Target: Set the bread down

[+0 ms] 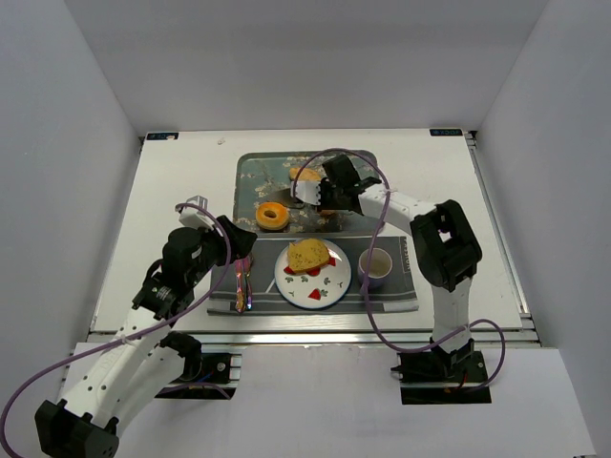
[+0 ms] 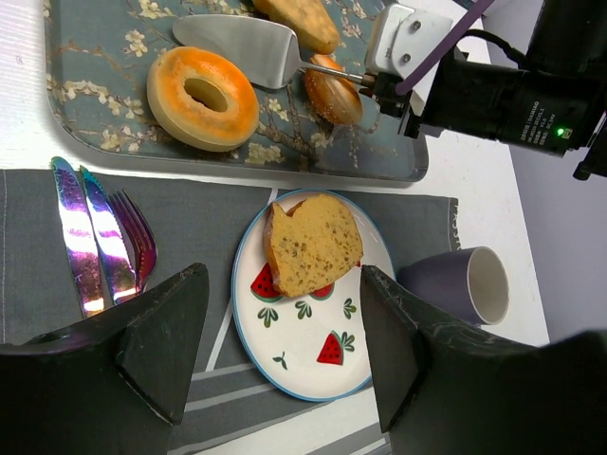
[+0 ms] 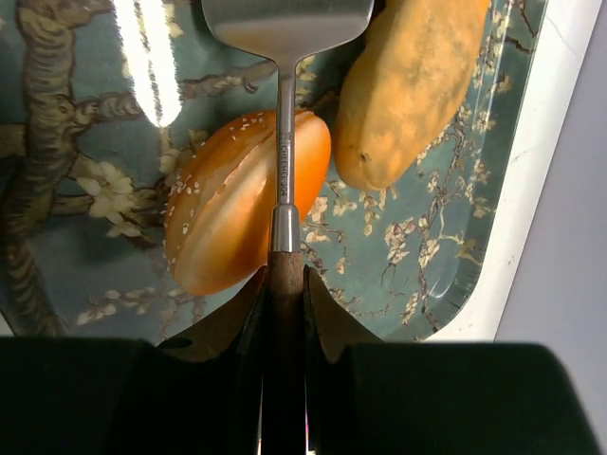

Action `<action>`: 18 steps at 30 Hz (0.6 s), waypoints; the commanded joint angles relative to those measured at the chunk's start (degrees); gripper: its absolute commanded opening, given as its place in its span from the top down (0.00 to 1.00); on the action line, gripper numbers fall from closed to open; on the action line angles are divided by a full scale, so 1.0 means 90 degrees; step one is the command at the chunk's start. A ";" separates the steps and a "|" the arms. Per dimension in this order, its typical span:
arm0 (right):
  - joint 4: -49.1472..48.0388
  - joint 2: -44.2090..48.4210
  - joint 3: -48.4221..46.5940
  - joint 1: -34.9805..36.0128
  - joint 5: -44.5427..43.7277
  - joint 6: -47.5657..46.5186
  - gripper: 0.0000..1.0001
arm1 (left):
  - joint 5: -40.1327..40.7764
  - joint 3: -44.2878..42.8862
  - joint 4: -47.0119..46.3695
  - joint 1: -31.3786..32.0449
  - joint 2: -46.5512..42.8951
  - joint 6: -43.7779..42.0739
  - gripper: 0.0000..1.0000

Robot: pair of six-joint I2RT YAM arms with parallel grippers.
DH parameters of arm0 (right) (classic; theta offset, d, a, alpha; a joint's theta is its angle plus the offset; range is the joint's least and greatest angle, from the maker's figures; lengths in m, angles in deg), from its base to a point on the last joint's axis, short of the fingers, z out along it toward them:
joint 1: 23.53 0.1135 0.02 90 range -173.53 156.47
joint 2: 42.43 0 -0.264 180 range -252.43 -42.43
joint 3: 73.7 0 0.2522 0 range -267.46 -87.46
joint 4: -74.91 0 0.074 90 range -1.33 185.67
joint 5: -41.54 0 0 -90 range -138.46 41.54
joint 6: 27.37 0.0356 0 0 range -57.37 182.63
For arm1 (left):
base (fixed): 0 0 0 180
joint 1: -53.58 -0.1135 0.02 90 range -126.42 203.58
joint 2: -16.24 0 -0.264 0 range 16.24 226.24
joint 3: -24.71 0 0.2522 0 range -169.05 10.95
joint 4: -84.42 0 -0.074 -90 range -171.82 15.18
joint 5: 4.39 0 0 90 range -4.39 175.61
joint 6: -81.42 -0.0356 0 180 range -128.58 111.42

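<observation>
A seeded bread slice lies on the watermelon plate, seen close in the left wrist view. My left gripper is open and empty, hovering over the cutlery left of the plate. My right gripper is shut on the wooden handle of a metal spatula over the floral tray. The spatula shaft crosses above a sesame bun, with a long loaf to its right. A bagel also lies on the tray.
A grey placemat holds the plate, iridescent cutlery at its left and a purple cup at its right. White walls enclose the table on three sides.
</observation>
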 commanded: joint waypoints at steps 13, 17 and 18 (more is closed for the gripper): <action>0.1072 0.0488 0.0377 0.0178 0.0984 -0.0226 1.00 | 0.0138 -0.0179 0.0032 -0.0026 -0.0115 -0.0016 0.26; 0.1453 0.0312 0.0016 0.0187 0.1238 -0.0002 1.00 | 0.0167 -0.0208 0.0071 -0.0026 -0.0124 -0.0026 0.26; 0.1503 0.0273 -0.0062 0.0187 0.1277 0.0047 1.00 | 0.0167 -0.0199 0.0062 -0.0026 -0.0134 -0.0026 0.26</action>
